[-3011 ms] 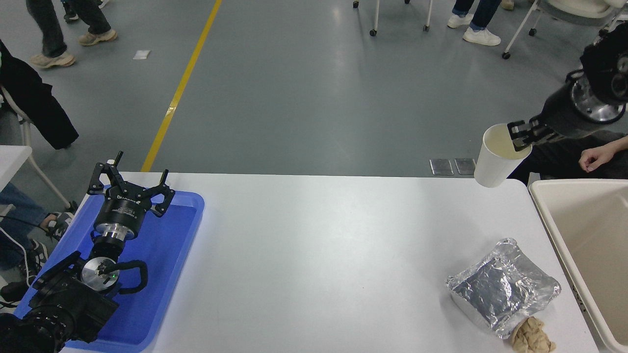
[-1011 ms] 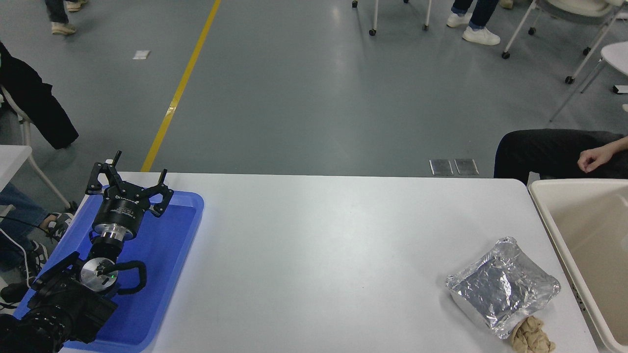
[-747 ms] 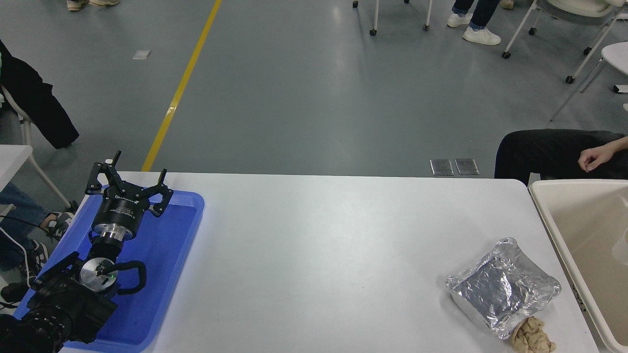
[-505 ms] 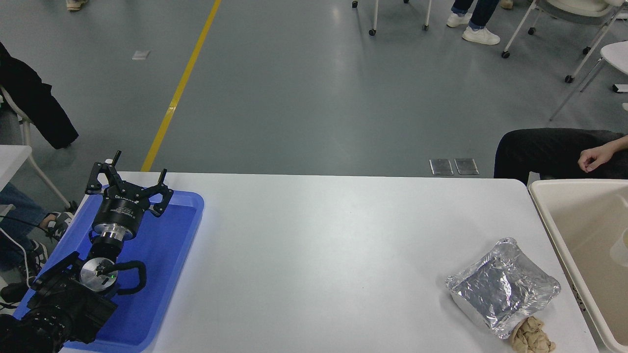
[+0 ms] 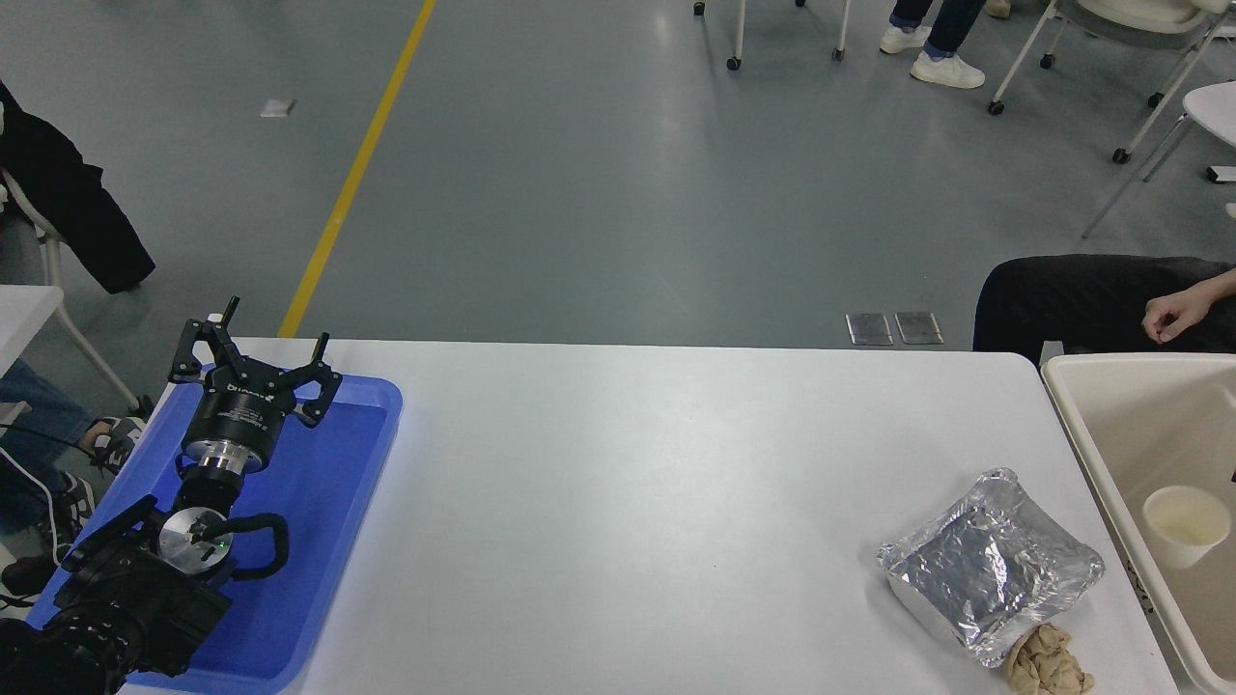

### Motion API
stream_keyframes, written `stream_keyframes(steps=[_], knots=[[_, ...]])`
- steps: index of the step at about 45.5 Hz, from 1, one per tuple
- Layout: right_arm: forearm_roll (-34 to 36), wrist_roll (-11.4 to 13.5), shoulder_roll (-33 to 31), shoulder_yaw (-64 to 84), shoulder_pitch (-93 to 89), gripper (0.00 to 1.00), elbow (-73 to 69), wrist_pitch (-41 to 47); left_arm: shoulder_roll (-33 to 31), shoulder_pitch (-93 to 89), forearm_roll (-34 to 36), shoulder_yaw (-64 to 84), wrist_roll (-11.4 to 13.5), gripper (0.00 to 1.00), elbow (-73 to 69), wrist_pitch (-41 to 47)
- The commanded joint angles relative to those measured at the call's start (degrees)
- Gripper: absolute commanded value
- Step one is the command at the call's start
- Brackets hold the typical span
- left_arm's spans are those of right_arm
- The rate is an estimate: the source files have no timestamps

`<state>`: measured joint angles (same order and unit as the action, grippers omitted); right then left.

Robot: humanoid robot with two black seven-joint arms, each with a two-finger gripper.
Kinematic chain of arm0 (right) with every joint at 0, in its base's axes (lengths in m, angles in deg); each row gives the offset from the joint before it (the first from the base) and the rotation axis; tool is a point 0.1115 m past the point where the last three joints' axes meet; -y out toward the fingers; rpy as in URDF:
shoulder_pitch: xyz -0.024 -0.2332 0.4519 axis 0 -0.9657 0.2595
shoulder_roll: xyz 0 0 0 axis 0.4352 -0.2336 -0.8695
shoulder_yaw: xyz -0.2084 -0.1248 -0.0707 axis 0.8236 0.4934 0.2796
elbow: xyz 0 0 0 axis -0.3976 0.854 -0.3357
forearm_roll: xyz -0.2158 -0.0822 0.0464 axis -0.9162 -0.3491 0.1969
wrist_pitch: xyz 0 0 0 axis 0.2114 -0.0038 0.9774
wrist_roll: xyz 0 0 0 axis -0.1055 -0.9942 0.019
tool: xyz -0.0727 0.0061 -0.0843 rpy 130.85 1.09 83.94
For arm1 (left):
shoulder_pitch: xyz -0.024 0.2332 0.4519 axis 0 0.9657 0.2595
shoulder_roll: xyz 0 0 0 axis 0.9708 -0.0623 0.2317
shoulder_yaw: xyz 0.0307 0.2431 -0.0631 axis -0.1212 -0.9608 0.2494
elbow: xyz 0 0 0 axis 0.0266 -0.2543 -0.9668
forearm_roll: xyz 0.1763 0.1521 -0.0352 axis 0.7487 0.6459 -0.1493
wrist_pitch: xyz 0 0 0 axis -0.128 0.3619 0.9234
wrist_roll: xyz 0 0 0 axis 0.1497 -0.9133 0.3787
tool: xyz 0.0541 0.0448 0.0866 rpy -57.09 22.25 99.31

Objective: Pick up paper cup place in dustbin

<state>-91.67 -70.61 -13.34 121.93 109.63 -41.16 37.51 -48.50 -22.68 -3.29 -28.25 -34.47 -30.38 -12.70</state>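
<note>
One paper cup (image 5: 1186, 522) sits upright inside the one dustbin (image 5: 1081, 434) at 3 o'clock. One foil bag (image 5: 990, 565) lies at 4 o'clock. The left gripper (image 5: 253, 362), fingers spread, hangs over one blue tray (image 5: 328, 502) at 8 o'clock.

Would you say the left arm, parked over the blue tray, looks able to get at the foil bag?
Probably not: the left end effector sits across the table from the foil bag.

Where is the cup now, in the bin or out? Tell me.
In. The cup shows inside the bin's walls, mouth up towards the camera, with no claw on it.
</note>
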Motion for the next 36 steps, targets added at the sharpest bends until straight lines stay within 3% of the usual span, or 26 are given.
stream_keyframes(steps=[1,8,12,21,26,36], knots=[[0.03,-0.02,-0.36,-0.52,3.61,1.00,-2.23,0.93,-0.01,0.00,0.00,0.00,-0.01,1.00,0.00,0.00],[-0.50,-0.02,-0.98,0.10,9.06,1.00,-6.35,1.99,-0.01,0.00,0.00,0.00,-0.01,1.00,0.00,0.00],[-2.17,-0.02,-4.22,0.36,16.69,1.00,-16.44,2.34,-0.10,-0.09,0.00,0.00,-0.09,1.00,0.00,0.00],[-15.43,0.51,-11.79,1.07,32.78,1.00,-41.41,2.52,-0.10,-0.09,0.00,0.00,-0.09,1.00,0.00,0.00],[-19.48,0.60,-11.35,3.17,38.93,1.00,-49.85,2.61,-0.19,-0.09,0.00,0.00,-0.18,1.00,0.00,0.00],[-19.31,0.51,-4.41,11.96,48.43,1.00,-54.53,6.20,-0.19,-0.09,0.00,0.00,-0.18,1.00,0.00,0.00]])
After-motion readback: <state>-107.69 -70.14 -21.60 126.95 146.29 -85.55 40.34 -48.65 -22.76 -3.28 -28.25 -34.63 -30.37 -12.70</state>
